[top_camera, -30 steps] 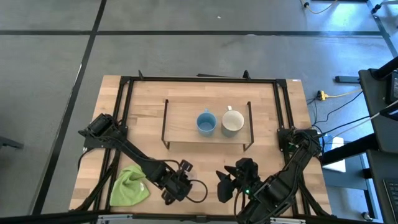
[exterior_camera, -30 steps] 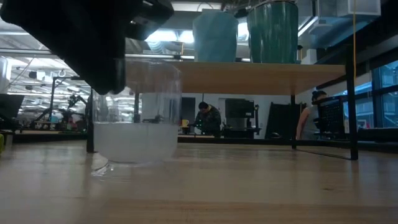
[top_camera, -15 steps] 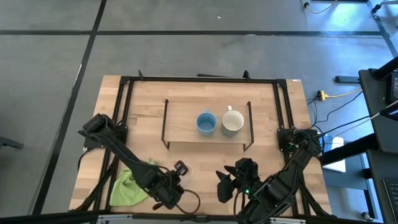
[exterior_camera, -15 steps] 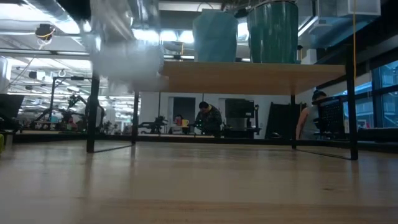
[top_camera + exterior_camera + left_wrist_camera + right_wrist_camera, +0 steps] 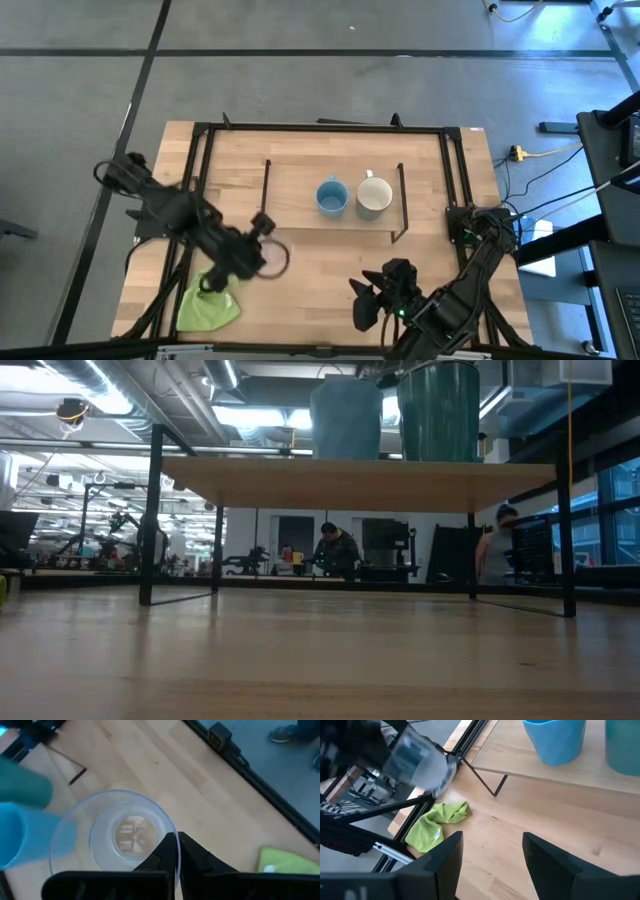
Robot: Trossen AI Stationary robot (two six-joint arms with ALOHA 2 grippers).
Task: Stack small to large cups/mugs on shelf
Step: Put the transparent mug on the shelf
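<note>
Two mugs stand side by side on the shelf [image 5: 300, 195]: the light-blue mug [image 5: 331, 197] on the left, the dark green mug [image 5: 374, 197] touching distance to its right. My left gripper [image 5: 262, 240] is clenched on the rim of the clear glass cup [image 5: 272, 257], carried above the table [image 5: 330, 270] just near and left of the shelf. My right gripper [image 5: 368, 300] waits with fingers spread at the near edge. Left of it lies the green cloth [image 5: 208, 300].

Two mugs [image 5: 332, 197] side by side on shelf [image 5: 290, 205], cloth [image 5: 208, 300] near table's front-left corner
</note>
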